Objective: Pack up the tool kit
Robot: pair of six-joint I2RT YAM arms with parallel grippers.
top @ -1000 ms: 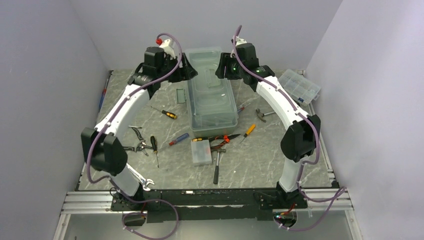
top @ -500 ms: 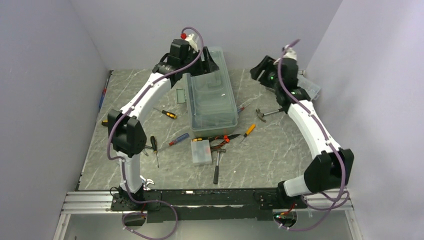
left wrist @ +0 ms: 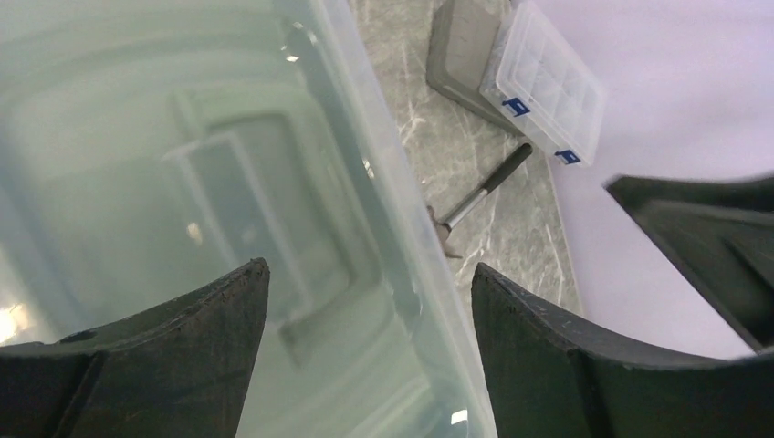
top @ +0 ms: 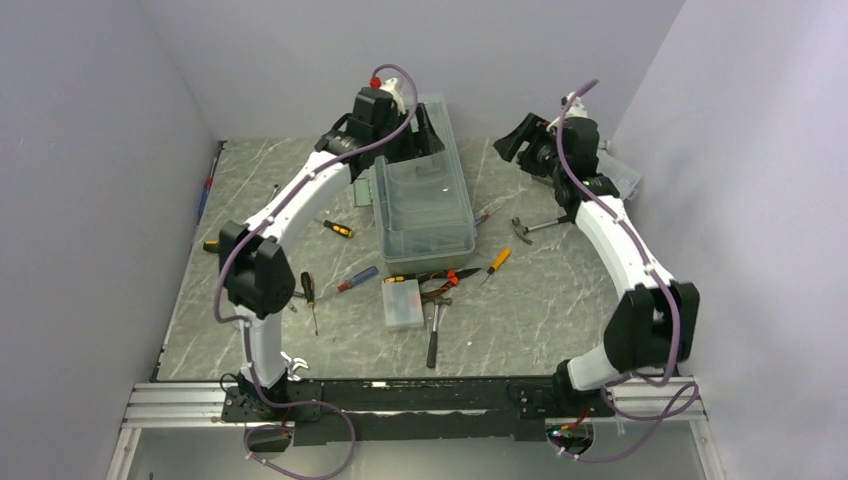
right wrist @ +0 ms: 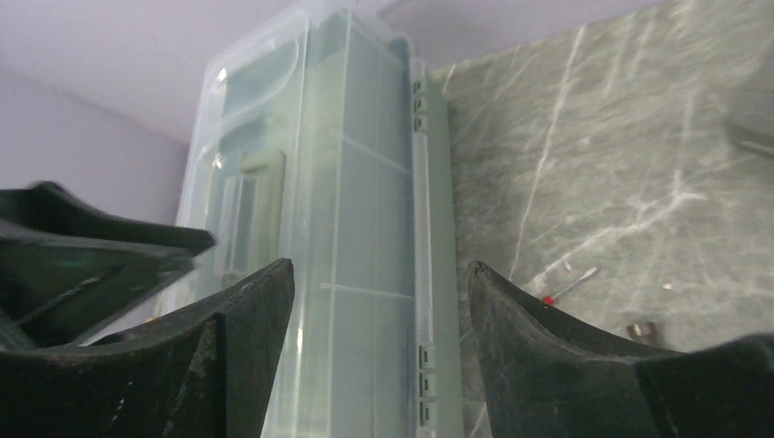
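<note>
The toolbox [top: 425, 205] is sitting toward the back middle of the surface [top: 545, 305]. A small case [top: 403, 304] is lying just before it, a hammer [top: 530, 228] to its right, and a screwdriver [top: 331, 227] to its left.

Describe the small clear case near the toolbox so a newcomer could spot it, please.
Find the large clear toolbox in the middle of the table. Just off its near end lies a small clear case, left of a black-handled tool. It is the smallest see-through box among the loose hand tools there.
</note>
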